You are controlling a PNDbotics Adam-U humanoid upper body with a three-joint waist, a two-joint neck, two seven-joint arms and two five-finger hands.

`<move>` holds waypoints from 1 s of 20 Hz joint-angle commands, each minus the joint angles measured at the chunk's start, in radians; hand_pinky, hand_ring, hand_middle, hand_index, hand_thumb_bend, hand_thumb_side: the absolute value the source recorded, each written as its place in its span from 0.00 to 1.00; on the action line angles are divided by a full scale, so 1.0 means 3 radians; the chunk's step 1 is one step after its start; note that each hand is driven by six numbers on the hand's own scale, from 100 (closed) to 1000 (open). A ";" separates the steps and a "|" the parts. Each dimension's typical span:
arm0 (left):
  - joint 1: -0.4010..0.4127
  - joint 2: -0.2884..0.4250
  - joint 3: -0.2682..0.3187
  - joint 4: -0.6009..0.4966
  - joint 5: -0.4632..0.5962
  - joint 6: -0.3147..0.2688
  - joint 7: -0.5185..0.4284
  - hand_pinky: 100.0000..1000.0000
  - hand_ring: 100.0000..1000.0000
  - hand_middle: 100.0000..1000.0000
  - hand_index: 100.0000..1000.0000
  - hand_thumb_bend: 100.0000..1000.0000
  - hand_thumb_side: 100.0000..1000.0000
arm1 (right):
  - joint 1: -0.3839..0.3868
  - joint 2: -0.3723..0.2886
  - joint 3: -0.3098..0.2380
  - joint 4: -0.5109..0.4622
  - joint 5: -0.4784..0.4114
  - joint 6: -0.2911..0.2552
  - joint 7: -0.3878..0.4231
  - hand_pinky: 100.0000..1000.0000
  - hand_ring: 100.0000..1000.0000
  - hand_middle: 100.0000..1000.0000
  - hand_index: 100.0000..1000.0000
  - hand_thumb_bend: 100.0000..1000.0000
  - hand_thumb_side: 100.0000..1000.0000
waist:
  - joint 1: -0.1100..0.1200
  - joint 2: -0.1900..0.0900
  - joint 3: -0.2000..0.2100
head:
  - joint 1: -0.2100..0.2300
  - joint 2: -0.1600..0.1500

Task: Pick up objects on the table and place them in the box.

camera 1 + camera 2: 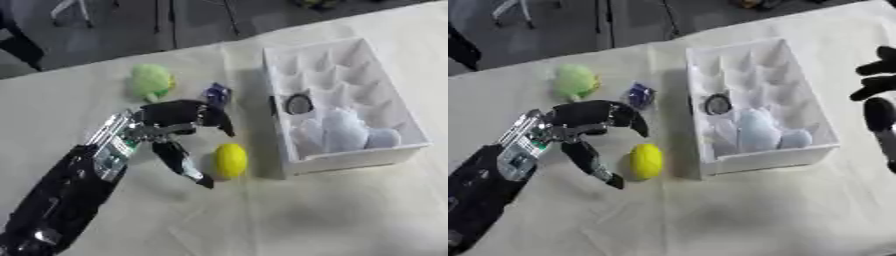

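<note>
The worktop [350, 210] is covered in a plain cream cloth. The box [350, 159] is white, with a pale bluish-white soft thing [343, 129] and a small dark round thing [299, 104] inside. The lemon-shaped ball [231, 160] is bright yellow. The fuzzy toy [150, 80] is light green. A small packet [217, 93] is blue-purple. The left hand [171, 125] is black with silver joints; the right hand [878, 100] is black.
</note>
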 commanded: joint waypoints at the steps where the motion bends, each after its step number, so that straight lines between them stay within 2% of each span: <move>1: -0.0071 -0.0019 -0.0015 0.0047 -0.0200 -0.0073 0.0101 0.87 0.72 0.73 0.81 0.83 0.58 | -0.0040 -0.0085 -0.0005 -0.0082 -0.0021 -0.0008 0.0011 0.72 0.53 0.68 0.90 0.29 0.72 | -0.0080 0.0015 -0.0005 | -0.0003 -0.0038; 8: -0.0080 -0.0143 0.0003 0.0228 -0.0598 -0.0165 0.0263 0.86 0.72 0.73 0.81 0.83 0.57 | -0.0041 -0.0078 -0.0004 -0.0082 -0.0019 -0.0016 0.0015 0.72 0.53 0.67 0.90 0.29 0.72 | -0.0088 0.0027 -0.0015 | 0.0010 -0.0043; 14: -0.0081 -0.0242 0.0040 0.0348 -0.0934 -0.0124 0.0621 0.83 0.68 0.71 0.80 0.79 0.54 | -0.0046 -0.0079 0.0001 -0.0082 -0.0020 -0.0021 0.0019 0.72 0.53 0.68 0.90 0.29 0.72 | -0.0088 0.0031 -0.0030 | 0.0009 -0.0048; 15: -0.0081 -0.0258 0.0046 0.0365 -0.0975 -0.0115 0.0693 0.76 0.58 0.65 0.76 0.67 0.48 | -0.0046 -0.0078 0.0000 -0.0082 -0.0020 -0.0021 0.0019 0.72 0.53 0.68 0.90 0.29 0.72 | -0.0088 0.0032 -0.0034 | 0.0010 -0.0049; 18: -0.0079 -0.0283 0.0044 0.0416 -0.1079 -0.0096 0.0884 0.75 0.56 0.64 0.76 0.65 0.48 | -0.0045 -0.0078 0.0000 -0.0082 -0.0020 -0.0023 0.0018 0.72 0.53 0.68 0.90 0.29 0.72 | -0.0088 0.0033 -0.0041 | 0.0012 -0.0049; 19: -0.0075 -0.0300 0.0077 0.0432 -0.1062 -0.0058 0.0990 0.61 0.39 0.50 0.64 0.02 0.39 | -0.0045 -0.0078 -0.0001 -0.0082 -0.0020 -0.0022 0.0017 0.72 0.53 0.68 0.91 0.29 0.72 | -0.0089 0.0032 -0.0039 | 0.0013 -0.0051; 20: -0.0074 -0.0307 0.0090 0.0452 -0.1028 -0.0013 0.1104 0.61 0.39 0.50 0.64 0.02 0.39 | -0.0046 -0.0078 -0.0001 -0.0082 -0.0020 -0.0021 0.0016 0.72 0.53 0.68 0.91 0.29 0.72 | -0.0089 0.0031 -0.0039 | 0.0016 -0.0052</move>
